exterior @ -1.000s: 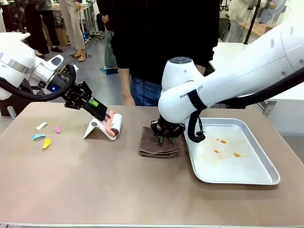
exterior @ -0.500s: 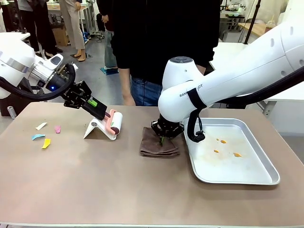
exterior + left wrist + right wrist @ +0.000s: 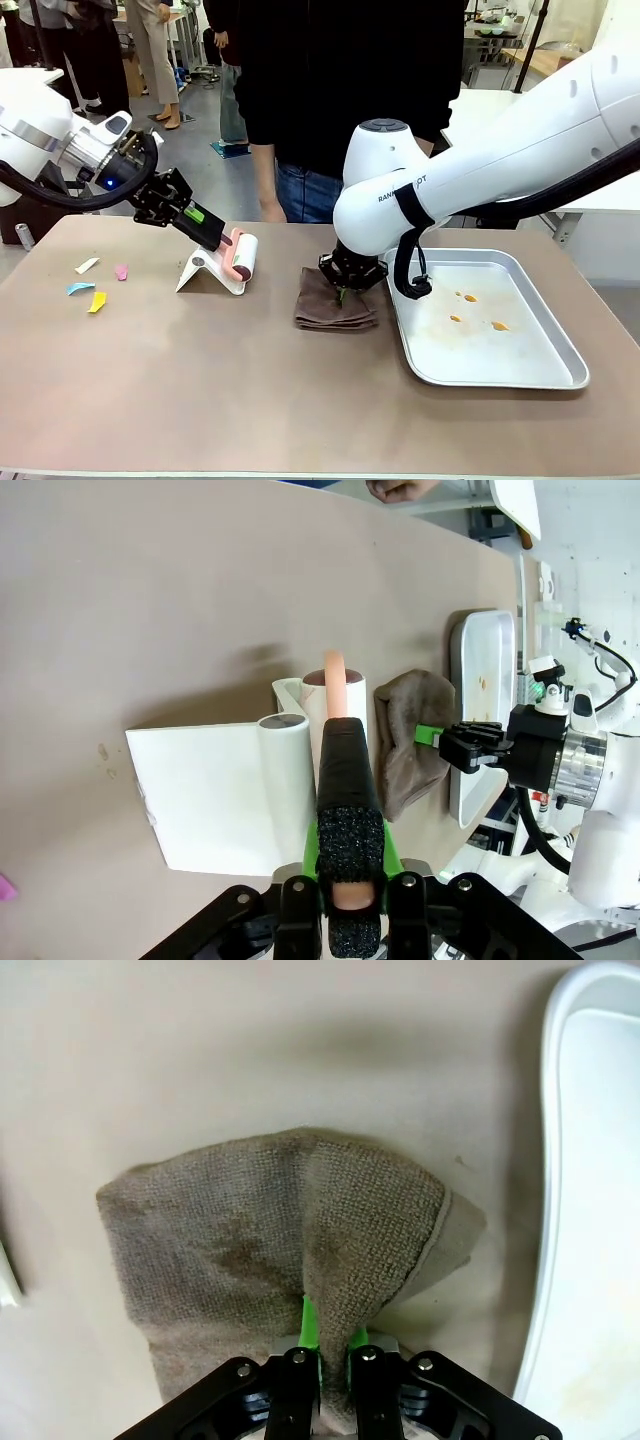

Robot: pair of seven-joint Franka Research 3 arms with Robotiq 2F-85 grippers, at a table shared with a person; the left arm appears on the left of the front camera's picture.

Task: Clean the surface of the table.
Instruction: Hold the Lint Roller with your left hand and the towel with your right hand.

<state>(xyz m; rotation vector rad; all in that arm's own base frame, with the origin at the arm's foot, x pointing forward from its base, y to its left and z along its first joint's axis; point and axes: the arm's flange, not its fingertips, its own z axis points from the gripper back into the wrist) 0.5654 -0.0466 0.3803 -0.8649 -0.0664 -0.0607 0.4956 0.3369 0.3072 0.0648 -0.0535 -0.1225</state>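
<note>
Beige-brown and matte, the large rectangular table spans the front view, with a person in a dark top standing at its far edge. Near its middle lies a folded brown terry cloth. Over the last second the right tool has been pressed together on this cloth. In the right wrist view a ridge of fabric is seen pinched between the green pads, while the rest of the cloth is still spread on the table. The cloth is therefore judged to be secured and ready to be lifted or dragged for wiping.

Just right of the cloth sits a shallow silver metal tray, marked with a few orange spots. To the left, the left tool is clamped on the pink handle of a white lint roller, which rests in its white folded stand; little change is seen there. Farther left, small coloured paper scraps remain scattered on the table, so the cleaning itself is judged not yet begun.
</note>
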